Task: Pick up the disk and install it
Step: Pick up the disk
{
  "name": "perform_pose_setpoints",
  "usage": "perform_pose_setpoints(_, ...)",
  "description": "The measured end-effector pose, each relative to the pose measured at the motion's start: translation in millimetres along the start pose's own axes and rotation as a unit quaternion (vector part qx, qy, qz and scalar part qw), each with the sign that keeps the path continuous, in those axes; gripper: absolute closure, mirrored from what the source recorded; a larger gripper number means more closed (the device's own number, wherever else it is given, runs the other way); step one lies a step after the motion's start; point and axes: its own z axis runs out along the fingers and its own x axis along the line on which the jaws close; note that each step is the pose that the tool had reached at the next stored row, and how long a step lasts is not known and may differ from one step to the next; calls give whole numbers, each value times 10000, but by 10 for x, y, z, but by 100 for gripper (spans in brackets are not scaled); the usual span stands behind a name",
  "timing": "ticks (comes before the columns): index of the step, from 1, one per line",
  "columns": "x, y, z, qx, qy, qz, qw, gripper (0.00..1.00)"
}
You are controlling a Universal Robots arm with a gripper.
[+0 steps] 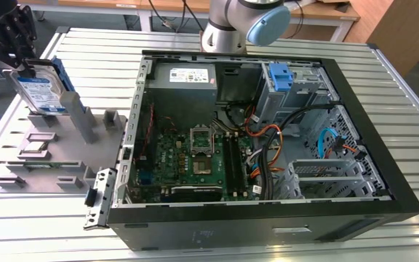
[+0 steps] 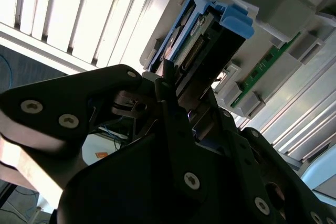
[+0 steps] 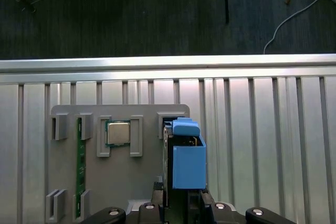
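Observation:
The disk (image 1: 39, 87) stands on edge and slightly tilted at the exterior view's left, silver with a blue-and-white label and blue rails. Its lower edge sits at the posts of the grey fixture plate (image 1: 71, 153); I cannot tell whether it is lifted clear. My gripper (image 1: 26, 68) comes down onto its top edge and is shut on it. In the second wrist view the black fingers (image 2: 173, 114) clamp the disk (image 2: 205, 35) from both sides. In the first wrist view the disk (image 3: 186, 161) shows edge-on with its blue rail, and the gripper (image 3: 178, 205) is below it.
An open computer case (image 1: 384, 164) lies on the slatted metal table (image 1: 85, 49), with a motherboard (image 1: 202, 158), grey power supply (image 1: 187, 76) and a lighter-blue bracket (image 1: 281, 76) in its drive bay. The fixture plate (image 3: 126, 182) also carries a processor chip (image 3: 118, 133) and a green memory stick (image 3: 80, 166).

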Motion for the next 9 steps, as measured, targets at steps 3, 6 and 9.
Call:
perform_pose_setpoints(3,0,1,-13,-2,1,0,10000,65)
perform_pose_setpoints(6,-1,1,-26,0,0,0,10000,65)
perform_pose_setpoints(9,-3,2,-47,0,0,0,10000,65)
